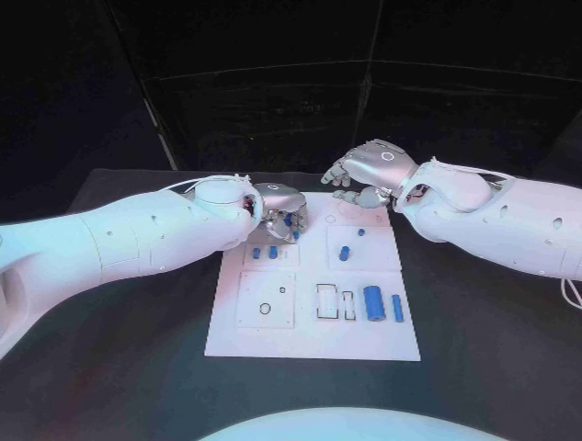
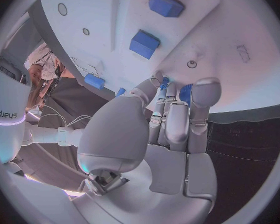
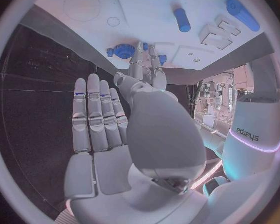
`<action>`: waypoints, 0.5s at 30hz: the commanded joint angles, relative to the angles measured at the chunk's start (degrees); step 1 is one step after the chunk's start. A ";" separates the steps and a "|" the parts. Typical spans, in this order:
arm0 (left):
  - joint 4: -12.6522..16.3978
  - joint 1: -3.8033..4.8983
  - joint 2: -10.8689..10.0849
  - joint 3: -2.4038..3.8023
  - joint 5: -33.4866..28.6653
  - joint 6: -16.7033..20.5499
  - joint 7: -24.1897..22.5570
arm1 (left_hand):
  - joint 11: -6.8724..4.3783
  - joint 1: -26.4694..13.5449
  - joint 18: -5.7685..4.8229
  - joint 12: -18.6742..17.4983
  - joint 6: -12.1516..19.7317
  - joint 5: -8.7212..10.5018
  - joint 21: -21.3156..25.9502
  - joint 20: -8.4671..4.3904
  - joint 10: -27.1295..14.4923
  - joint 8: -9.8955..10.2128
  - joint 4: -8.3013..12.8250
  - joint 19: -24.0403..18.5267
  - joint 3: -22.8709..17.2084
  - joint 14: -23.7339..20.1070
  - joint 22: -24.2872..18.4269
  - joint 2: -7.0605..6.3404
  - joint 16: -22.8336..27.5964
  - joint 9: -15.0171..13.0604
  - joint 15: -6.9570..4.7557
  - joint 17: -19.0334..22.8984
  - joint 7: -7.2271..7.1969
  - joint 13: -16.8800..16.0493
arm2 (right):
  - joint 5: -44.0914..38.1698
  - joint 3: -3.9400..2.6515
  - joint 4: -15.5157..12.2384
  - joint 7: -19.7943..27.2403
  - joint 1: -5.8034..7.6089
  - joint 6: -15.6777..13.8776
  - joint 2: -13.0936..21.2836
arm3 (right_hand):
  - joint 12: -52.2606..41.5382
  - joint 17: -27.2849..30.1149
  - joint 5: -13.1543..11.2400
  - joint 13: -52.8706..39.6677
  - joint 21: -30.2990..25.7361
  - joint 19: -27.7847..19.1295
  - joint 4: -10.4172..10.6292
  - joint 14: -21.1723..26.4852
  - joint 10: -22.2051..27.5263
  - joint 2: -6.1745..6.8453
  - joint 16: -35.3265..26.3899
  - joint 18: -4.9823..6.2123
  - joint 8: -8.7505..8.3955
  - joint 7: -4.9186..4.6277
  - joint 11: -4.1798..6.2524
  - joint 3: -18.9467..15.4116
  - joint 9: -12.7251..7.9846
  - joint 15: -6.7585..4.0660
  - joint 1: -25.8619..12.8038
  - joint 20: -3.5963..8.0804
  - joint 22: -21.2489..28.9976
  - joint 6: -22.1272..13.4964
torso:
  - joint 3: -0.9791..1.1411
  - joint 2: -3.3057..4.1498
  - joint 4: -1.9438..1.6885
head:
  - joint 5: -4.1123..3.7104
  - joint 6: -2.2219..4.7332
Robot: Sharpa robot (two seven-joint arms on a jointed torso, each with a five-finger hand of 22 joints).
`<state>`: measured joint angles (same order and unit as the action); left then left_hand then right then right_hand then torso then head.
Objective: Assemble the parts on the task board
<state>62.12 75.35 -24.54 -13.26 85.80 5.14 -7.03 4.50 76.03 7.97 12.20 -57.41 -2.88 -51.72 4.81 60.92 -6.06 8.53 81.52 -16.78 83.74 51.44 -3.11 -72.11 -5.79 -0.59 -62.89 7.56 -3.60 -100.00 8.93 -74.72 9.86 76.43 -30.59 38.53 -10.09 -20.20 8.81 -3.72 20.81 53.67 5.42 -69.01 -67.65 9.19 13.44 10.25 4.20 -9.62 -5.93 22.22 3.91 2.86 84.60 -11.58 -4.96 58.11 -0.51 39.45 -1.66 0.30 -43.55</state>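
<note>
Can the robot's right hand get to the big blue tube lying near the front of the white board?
Probably yes. The right hand hovers open over the far edge of the task board, holding nothing. The big blue tube lies uncovered on the board's right side, and the left hand is busy on the far left, out of the way.

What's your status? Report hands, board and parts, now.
Left hand over the white task board, fingertips on small blue parts. Right hand open above the far edge, holding nothing. Nothing in the way.
</note>
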 commanded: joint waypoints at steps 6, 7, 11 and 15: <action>-0.09 -0.40 0.07 -0.25 0.46 -2.09 0.89 | -0.23 0.93 -0.39 0.16 -1.82 0.15 -1.13 -0.14 1.91 -0.40 0.18 0.22 -2.28 0.55 0.98 2.17 -0.87 -0.08 -0.18 -0.46 0.17 -0.37 | 0.81 -0.04 0.06 0.22 0.13 -0.52 0.00 | 0.30 0.10 -0.35 0.08 0.07 -0.34 0.02 -0.13 0.44 0.41 -0.39 0.09 -0.28 -0.34 -0.17 0.53 -0.09 0.12 -0.20 -0.08 -0.01 0.05 | -0.02 0.00 -0.02 | -0.01 -0.03; -0.14 -0.40 0.07 -0.25 0.46 -2.15 0.91 | -0.32 1.20 -0.39 0.23 -2.17 0.15 -1.24 -0.19 2.26 -0.53 0.29 0.24 -2.67 0.58 1.10 2.48 -0.94 -0.11 -0.26 -0.51 0.12 -0.39 | 0.83 -0.04 0.07 0.22 0.13 -0.51 0.00 | 0.30 0.10 -0.35 0.08 0.07 -0.34 0.02 -0.13 0.44 0.41 -0.39 0.09 -0.28 -0.34 -0.17 0.53 -0.09 0.12 -0.20 -0.08 -0.01 0.05 | 0.00 0.00 -0.03 | 0.00 -0.06; -0.36 -0.41 0.08 -0.24 0.46 -2.29 0.82 | -0.62 1.54 -0.41 0.41 -3.70 0.16 -1.56 -0.35 3.67 -1.11 0.35 0.25 -3.81 0.62 1.47 3.48 -1.10 -0.31 -0.48 -0.58 -0.07 -0.46 | 0.91 -0.04 0.08 0.17 0.13 -0.42 -0.06 | 0.31 0.12 -0.35 0.08 0.05 -0.35 0.11 -0.14 0.45 0.45 -0.42 0.09 -0.28 -0.38 -0.20 0.60 -0.09 0.15 -0.26 -0.10 0.00 0.04 | -0.03 0.01 -0.03 | -0.05 -0.06; -0.39 -0.43 0.11 -0.24 0.46 -1.98 0.25 | -0.87 1.20 -0.44 0.18 -4.87 0.17 -1.81 -0.53 4.72 -1.46 0.10 0.26 -4.55 0.65 1.78 4.19 -1.19 -0.44 -0.70 -0.51 -0.29 -0.39 | 0.93 -0.04 0.17 0.00 0.13 -0.12 -0.13 | 0.31 0.12 -0.35 0.08 0.05 -0.35 0.11 -0.14 0.45 0.45 -0.42 0.09 -0.28 -0.38 -0.20 0.60 -0.09 0.15 -0.26 -0.10 0.00 0.04 | 0.01 0.00 -0.07 | -0.26 0.05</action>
<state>61.85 75.32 -24.42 -13.22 85.80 5.11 -6.86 3.48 77.18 7.97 12.41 -61.98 -2.86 -53.36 4.60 65.22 -7.33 8.67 81.73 -21.07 83.95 53.16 0.50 -73.18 -6.06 -0.80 -63.49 7.19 -4.07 -99.33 8.93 -74.56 9.85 76.44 -30.54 38.47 -10.09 -20.16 8.81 -3.72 20.81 53.67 5.42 -69.01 -67.44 9.19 13.18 10.25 4.21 -9.61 -6.14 22.52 3.92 2.86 84.60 -11.58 -4.95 58.10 -0.52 39.45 -1.68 0.22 -43.63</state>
